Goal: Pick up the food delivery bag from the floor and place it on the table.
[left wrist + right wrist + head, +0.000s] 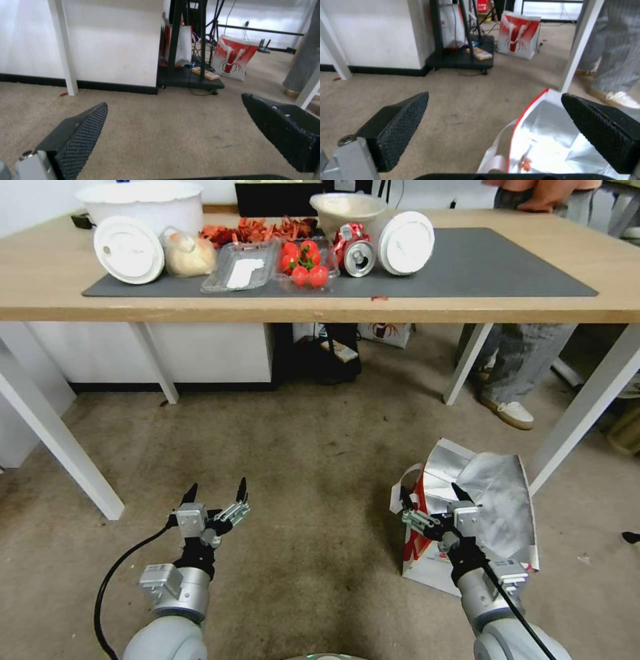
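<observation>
The food delivery bag (pixel 483 500) stands open on the floor (pixel 313 460) at the right, near a white table leg; its silver foil lining faces up and a red side panel shows. My right gripper (pixel 433 497) hovers open just above the bag's near left rim, and the right wrist view shows the foil mouth of the bag (pixel 546 140) under one finger. My left gripper (pixel 217 492) is open over bare carpet at the left, holding nothing. The table (pixel 40 280) with its dark grey mat (pixel 480 267) spans the far side.
The mat's left half carries white lids, a bowl, a plastic box of tomatoes (pixel 303 263) and a can (pixel 359 255); its right half is bare. White legs (pixel 67 447) flank the floor space. A person's legs and shoe (pixel 513 410) stand behind the right legs. Another red-white bag (pixel 518 35) sits under the table.
</observation>
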Controlling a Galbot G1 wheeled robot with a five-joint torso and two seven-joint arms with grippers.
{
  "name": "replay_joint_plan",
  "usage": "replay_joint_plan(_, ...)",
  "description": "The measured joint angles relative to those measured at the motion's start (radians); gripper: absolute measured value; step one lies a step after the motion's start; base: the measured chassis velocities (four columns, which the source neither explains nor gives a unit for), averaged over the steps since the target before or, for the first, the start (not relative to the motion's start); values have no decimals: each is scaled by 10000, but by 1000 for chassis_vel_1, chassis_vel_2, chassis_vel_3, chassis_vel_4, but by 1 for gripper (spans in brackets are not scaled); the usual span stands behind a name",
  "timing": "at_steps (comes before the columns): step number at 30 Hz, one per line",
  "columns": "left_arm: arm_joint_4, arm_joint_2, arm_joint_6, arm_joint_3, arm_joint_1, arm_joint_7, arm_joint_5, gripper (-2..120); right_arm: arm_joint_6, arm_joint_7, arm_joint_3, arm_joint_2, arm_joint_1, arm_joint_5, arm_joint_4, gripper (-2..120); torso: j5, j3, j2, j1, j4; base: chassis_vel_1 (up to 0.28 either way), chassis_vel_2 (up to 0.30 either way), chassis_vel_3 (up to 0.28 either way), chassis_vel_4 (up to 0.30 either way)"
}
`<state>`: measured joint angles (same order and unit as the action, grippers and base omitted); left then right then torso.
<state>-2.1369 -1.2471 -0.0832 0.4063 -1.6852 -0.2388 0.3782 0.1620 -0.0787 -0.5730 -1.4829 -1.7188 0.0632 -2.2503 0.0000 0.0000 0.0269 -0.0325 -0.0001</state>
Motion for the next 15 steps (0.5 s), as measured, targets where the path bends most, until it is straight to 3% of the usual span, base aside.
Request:
replay_joint_plan(10,-100,79,16,10,-86,-10,-21,100,-80,302,-1016,942,463,241,313,100,3,0,21,-5,0,0,0,0,0)
replay_joint_plan(12,-128,86,26,8,-82,-59,-37,100,719,1046,-1681,1979,680,934,474,100,3,0,29,-6,-2,0,0,0,0)
replay_joint_plan(14,-129,86,25,6,-79,-61,-45,100,886,1195,-1776,2178,697,1118,504,100,0,0,31,-7,1,0,0,0,0)
replay_joint_plan(15,-126,79,24,-18,-76,-64,-78,100,1271,1637,-2080,2678,772,1550,681,100,1,0,35,-7,1,0,0,0,0)
